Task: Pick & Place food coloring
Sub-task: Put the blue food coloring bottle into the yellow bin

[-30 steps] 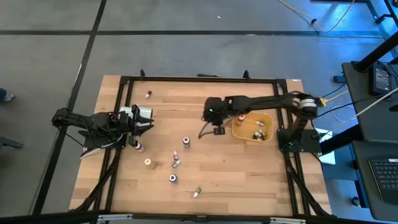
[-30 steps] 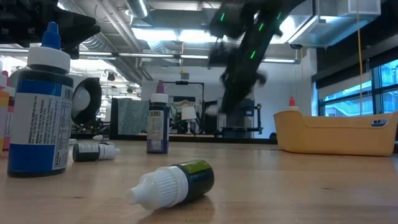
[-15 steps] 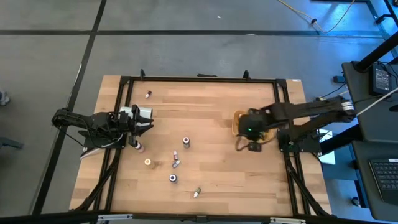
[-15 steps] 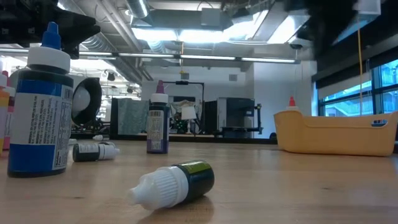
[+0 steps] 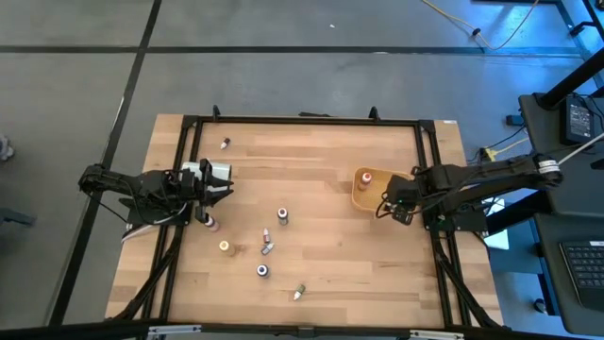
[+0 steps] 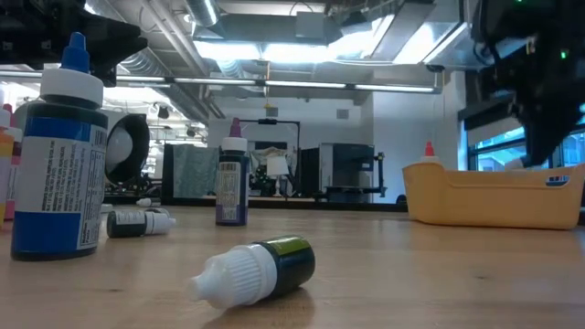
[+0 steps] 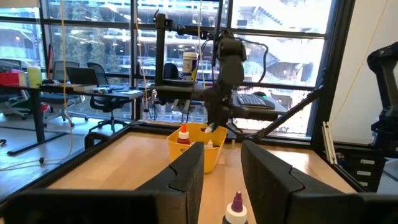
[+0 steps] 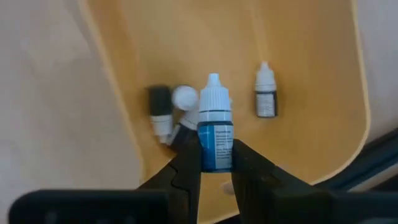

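My right gripper [image 8: 216, 158] is shut on a blue food coloring bottle [image 8: 215, 127] with a white cap. It hangs over the tan tray [image 5: 362, 195] at the table's right. Inside the tray lie other bottles: a dark one [image 8: 160, 109], a whitish one [image 8: 265, 93], and a red-capped one [image 5: 365, 178]. Several more bottles [image 5: 282, 216] stand or lie on the wood at centre left. My left gripper [image 5: 226, 179] rests level at the table's left, open, with nothing between its fingers [image 7: 186, 174]. My right gripper pinches the lower body of the blue bottle [image 8: 216, 155] between its two fingers, one on each side. The fingers point steeply down from above. The bottle is lifted clear over the tray's floor, with its white cap [image 8: 213, 93] sticking out beyond the fingertips.
The black frame [image 5: 189, 132] runs round the table. In the low view a big blue bottle [image 6: 59, 151], a purple one [image 6: 232, 178] and a lying dark one [image 6: 260, 267] are near the front. The right arm [image 5: 491, 175] folds back toward the right edge.
My right gripper has travelled from the table's middle toward the right edge and now hangs over the tray. Its arm has folded back and its wrist has rolled. The left arm and the loose bottles have kept still.
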`<action>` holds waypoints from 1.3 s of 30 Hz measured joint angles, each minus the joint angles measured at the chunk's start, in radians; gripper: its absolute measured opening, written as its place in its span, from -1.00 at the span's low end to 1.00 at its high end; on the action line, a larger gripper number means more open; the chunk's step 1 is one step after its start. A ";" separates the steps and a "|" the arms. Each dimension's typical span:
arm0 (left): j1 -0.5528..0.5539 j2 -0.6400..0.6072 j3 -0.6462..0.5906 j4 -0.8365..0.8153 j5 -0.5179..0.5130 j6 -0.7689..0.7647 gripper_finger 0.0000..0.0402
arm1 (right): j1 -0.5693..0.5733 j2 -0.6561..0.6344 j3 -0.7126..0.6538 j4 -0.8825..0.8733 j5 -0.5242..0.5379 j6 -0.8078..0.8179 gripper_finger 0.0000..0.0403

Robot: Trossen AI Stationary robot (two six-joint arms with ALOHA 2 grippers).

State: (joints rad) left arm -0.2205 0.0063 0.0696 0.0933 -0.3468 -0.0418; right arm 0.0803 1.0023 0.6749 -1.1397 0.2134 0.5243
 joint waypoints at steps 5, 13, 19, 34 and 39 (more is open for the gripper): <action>0.000 0.000 0.000 0.000 0.000 0.000 -0.49 | -0.025 0.010 -0.052 0.030 0.032 0.016 -0.62; 0.000 0.000 0.000 0.000 0.001 0.001 -0.47 | -0.031 0.011 -0.054 0.041 0.028 0.064 -0.61; 0.000 0.000 0.000 0.000 0.000 0.003 -0.48 | -0.031 0.011 -0.057 0.042 0.028 0.172 -0.57; 0.000 0.000 0.000 0.000 0.000 0.003 -0.48 | -0.031 0.011 -0.100 0.057 0.021 0.178 -0.54; 0.000 0.000 0.000 0.000 0.000 0.003 -0.49 | -0.031 0.011 -0.100 0.057 0.021 0.177 -0.54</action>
State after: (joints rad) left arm -0.2204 0.0063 0.0700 0.0929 -0.3466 -0.0391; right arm 0.0494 1.0136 0.5751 -1.0824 0.2340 0.7013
